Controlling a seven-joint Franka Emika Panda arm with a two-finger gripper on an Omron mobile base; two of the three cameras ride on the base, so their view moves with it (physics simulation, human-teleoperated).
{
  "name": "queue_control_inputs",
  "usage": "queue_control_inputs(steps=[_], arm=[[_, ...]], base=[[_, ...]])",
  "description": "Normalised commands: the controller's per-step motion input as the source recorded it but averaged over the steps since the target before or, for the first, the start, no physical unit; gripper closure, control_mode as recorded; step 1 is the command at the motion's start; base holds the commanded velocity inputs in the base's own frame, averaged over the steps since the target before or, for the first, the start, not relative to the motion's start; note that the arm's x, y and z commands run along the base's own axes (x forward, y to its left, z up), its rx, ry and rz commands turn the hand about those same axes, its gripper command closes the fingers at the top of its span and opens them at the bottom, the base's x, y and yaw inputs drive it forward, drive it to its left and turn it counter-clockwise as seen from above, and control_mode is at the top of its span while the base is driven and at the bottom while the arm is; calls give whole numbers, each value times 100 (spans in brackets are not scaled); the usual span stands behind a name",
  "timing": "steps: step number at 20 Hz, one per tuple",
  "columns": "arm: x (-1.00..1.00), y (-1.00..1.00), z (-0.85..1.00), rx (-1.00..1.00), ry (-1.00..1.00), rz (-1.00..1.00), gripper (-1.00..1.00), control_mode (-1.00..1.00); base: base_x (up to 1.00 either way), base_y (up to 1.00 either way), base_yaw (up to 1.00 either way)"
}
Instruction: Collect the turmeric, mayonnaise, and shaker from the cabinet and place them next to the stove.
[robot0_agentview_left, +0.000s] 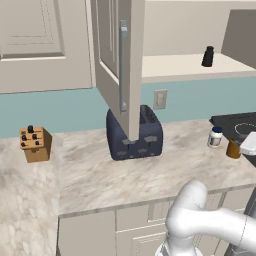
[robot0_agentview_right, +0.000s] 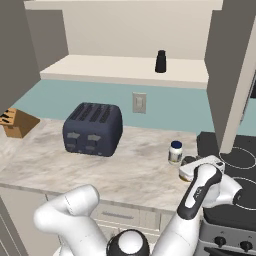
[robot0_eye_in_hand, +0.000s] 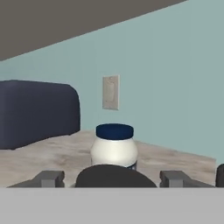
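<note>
The orange-brown turmeric stands on the counter at the stove's left edge. In the hand view its dark rounded top sits between my fingers, with my gripper open around it. Just behind it stands the mayonnaise, a white jar with a blue lid, upright on the counter. The black shaker stands on the cream shelf of the open cabinet.
The cabinet door hangs open over a dark blue toaster. A tan knife block sits at the far left. A wall outlet is behind the counter. Bare marble lies between toaster and mayonnaise.
</note>
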Motion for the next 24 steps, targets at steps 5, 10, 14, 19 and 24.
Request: queue_control_inputs(steps=[5,10,14,19,24], arm=[[-3,0,21,0,-4,0,-100,-100],[-16,0,40,0,0,0,-100,-100],[-30,16,37,0,0,0,-100,-100],[-23,68,30,0,2,-4,-100,-100],[-4,97,25,0,1,-9,-100,-100]], base=[[0,0,0],[0,0,0],[0,0,0],[0,0,0],[0,0,0]])
